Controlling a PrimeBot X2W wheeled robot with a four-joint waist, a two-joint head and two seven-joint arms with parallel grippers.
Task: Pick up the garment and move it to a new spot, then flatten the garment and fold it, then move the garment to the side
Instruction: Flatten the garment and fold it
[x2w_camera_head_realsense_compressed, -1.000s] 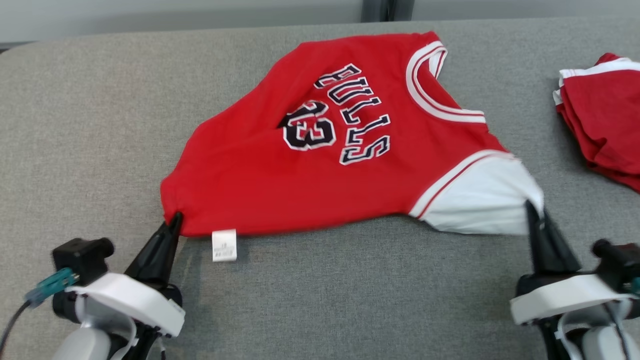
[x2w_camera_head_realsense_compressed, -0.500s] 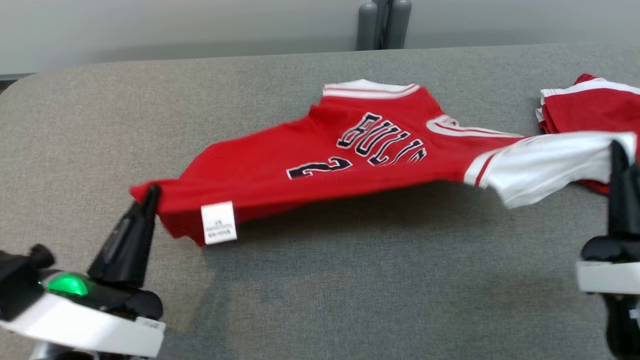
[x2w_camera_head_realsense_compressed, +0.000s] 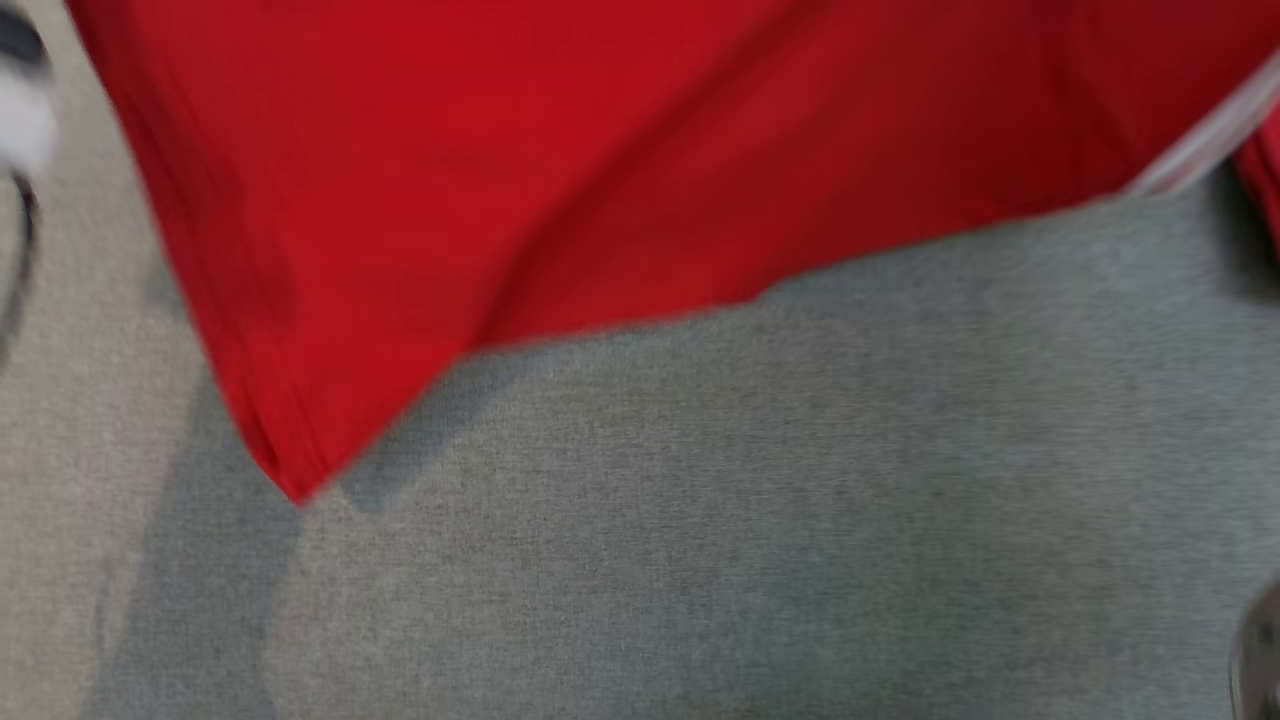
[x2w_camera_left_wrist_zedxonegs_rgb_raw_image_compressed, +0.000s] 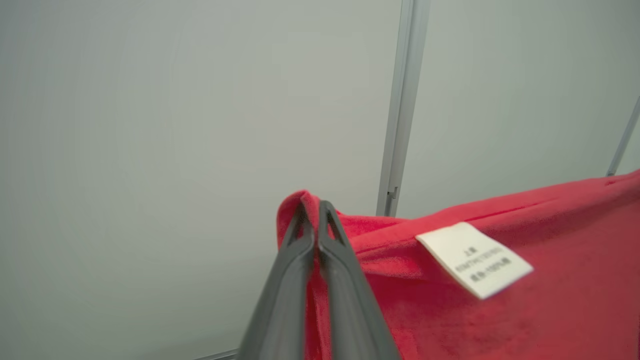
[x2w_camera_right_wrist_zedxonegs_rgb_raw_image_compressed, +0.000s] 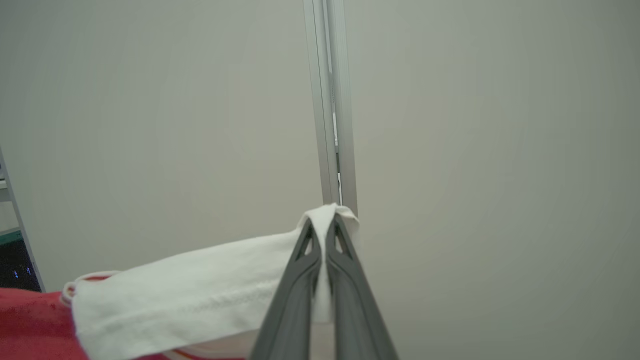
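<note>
- Held item: red fabric jersey garment (x2w_camera_head_realsense_compressed: 600, 150) is hanging stretched above the grey fabric-covered tabletop (x2w_camera_head_realsense_compressed: 800, 520), apparently clear of it.
- Left gripper (x2w_camera_left_wrist_zedxonegs_rgb_raw_image_compressed: 313, 209): dark fingers (x2w_camera_left_wrist_zedxonegs_rgb_raw_image_compressed: 285, 285) are clenching a red hem corner near the white rectangular care label (x2w_camera_left_wrist_zedxonegs_rgb_raw_image_compressed: 474, 260).
- Right gripper (x2w_camera_right_wrist_zedxonegs_rgb_raw_image_compressed: 322, 221): fingers (x2w_camera_right_wrist_zedxonegs_rgb_raw_image_compressed: 292, 290) are pinching the white sleeve edge (x2w_camera_right_wrist_zedxonegs_rgb_raw_image_compressed: 200, 285).
- Progress, judged: the pick-up is looking complete and the move to a new spot is seemingly underway. Laying down, flattening, folding and shifting aside are all awaiting.

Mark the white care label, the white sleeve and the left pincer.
White rectangular care label (x2w_camera_left_wrist_zedxonegs_rgb_raw_image_compressed: 474, 260): left wrist view, centre of the tag.
White fabric sleeve (x2w_camera_right_wrist_zedxonegs_rgb_raw_image_compressed: 200, 290): right wrist view, middle of the cloth.
Left pincer (x2w_camera_left_wrist_zedxonegs_rgb_raw_image_compressed: 313, 207): left wrist view, between its fingertips, shut on the red fabric jersey (x2w_camera_left_wrist_zedxonegs_rgb_raw_image_compressed: 550, 310).
</note>
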